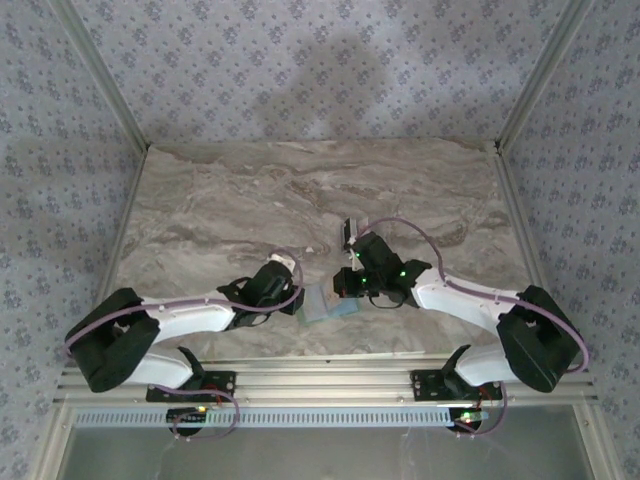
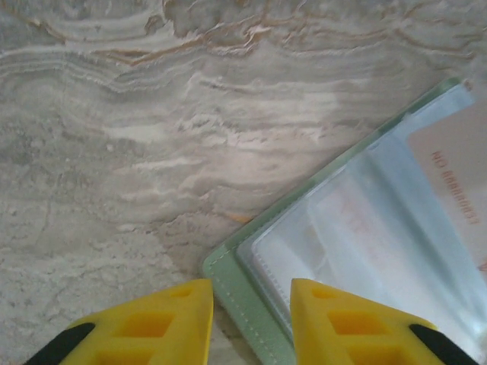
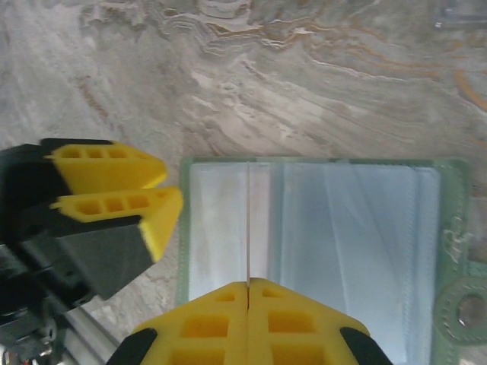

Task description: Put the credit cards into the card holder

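The card holder lies open and flat on the marble table, a sage-green border around clear sleeves. In the top view the card holder sits between the two grippers. My right gripper is shut on a thin credit card, seen edge-on and upright above the holder's left sleeves. My left gripper points down over the card holder's corner. Its jaws stand apart, one finger over the table, the other finger over the sleeves. A pale card face with reddish print shows over the holder.
A small dark and clear object stands just behind my right gripper. My left gripper is close at the holder's left side, and its fingers show there. The marble table ends at metal frame rails on both sides.
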You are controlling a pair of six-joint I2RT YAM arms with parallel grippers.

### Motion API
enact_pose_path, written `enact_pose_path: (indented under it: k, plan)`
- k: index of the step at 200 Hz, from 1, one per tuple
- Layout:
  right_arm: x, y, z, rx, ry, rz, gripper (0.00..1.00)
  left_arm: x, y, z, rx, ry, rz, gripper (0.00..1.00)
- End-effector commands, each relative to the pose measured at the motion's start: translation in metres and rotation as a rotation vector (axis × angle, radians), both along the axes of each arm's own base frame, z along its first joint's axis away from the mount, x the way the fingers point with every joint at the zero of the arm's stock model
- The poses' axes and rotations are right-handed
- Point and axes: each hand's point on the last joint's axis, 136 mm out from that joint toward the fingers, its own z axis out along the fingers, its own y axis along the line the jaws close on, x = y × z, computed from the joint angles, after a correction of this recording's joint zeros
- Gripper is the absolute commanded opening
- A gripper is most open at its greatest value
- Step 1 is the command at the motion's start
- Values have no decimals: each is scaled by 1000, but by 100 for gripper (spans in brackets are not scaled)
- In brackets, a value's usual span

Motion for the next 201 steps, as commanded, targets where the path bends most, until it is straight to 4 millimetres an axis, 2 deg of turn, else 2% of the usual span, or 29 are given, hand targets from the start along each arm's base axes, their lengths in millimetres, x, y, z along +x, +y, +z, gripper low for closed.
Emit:
enact_pose_path:
  k: [1,61,95,201]
  plan:
    - [-1,9,-1,67,6,64,0,1,0,-7,19,5,10,28]
    - [13,1,-18,84,19,43,0,1,1,-17,41,19,13,25]
    - [10,6,-24,120,30,68,0,1,1,-18,45,21,12,25]
    - [9,7,-28,189,64,59,0,1,-3,-22,37,28,5,25]
